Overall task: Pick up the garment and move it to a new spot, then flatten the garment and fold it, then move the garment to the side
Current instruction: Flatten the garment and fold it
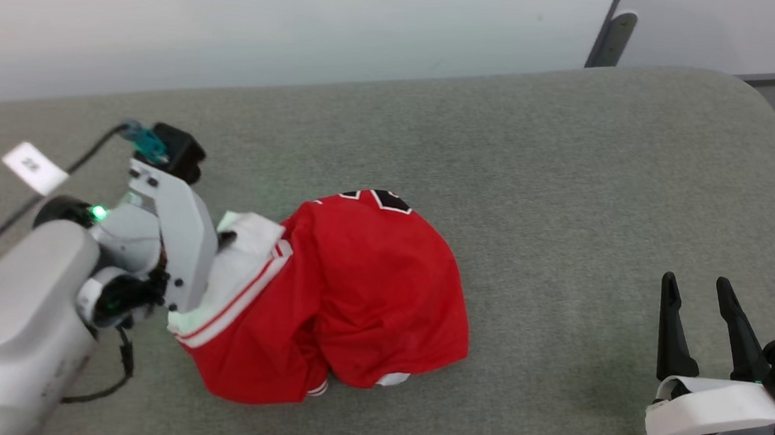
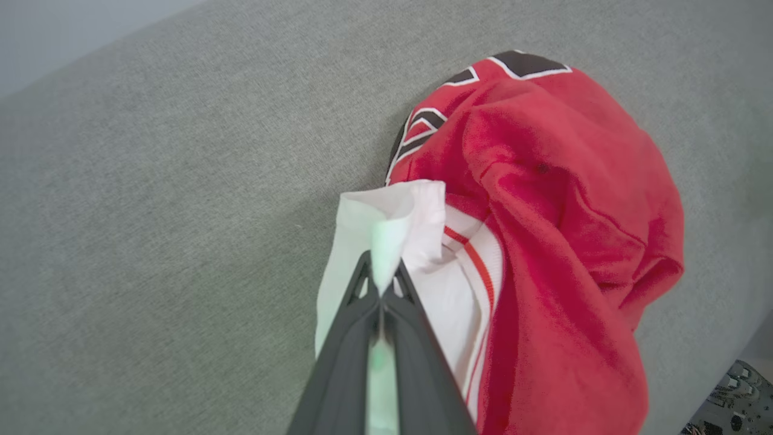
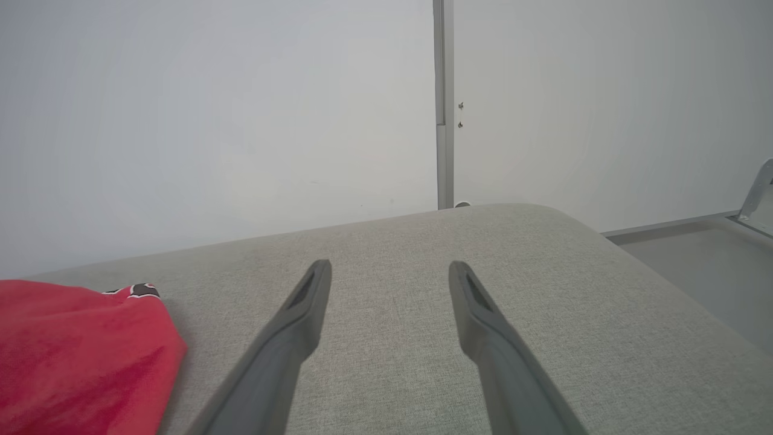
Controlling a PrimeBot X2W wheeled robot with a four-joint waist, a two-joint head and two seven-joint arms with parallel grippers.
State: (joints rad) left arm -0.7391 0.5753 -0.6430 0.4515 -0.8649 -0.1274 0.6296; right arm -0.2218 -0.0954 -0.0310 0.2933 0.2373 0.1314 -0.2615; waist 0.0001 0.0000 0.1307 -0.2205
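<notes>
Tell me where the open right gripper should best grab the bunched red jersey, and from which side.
Probably grip the loose red edge on the right side of the jersey, coming in low from the robot's right. That edge lies thin on the grey cushion facing the right gripper, while the left gripper is shut on the white sleeve at the opposite end.
</notes>
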